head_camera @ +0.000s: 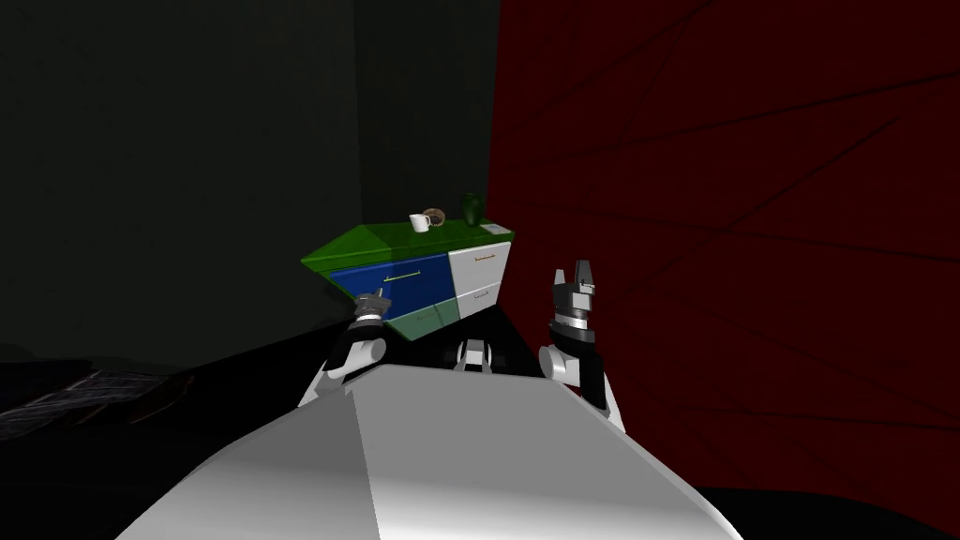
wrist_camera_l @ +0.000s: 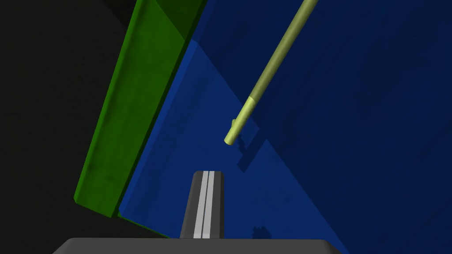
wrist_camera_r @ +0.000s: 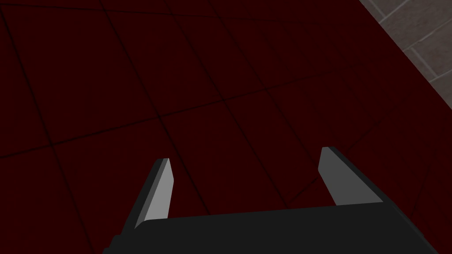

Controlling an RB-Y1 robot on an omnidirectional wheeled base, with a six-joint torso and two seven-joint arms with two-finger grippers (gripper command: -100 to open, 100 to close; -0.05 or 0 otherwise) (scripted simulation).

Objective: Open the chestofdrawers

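The chest of drawers (head_camera: 375, 242) has a green top, a blue drawer front (head_camera: 422, 286) and white drawer fronts (head_camera: 480, 267) beside it. A thin yellow-green bar handle (head_camera: 403, 277) runs across the blue front. My left gripper (head_camera: 373, 300) is shut with nothing between its fingers, just short of the handle's end. In the left wrist view the handle (wrist_camera_l: 273, 66) ends a little beyond the left gripper (wrist_camera_l: 208, 173), apart from it. My right gripper (head_camera: 574, 272) is raised to the right of the chest, and its fingers stand open and empty (wrist_camera_r: 247, 158).
On the chest's top stand a white mug (head_camera: 419, 222), a round brownish thing (head_camera: 434, 216), a dark green vase (head_camera: 472, 207) and a flat white item (head_camera: 491, 228). A dark red wall (head_camera: 731, 234) rises close on the right. A dark rug (head_camera: 84, 389) lies on the floor at left.
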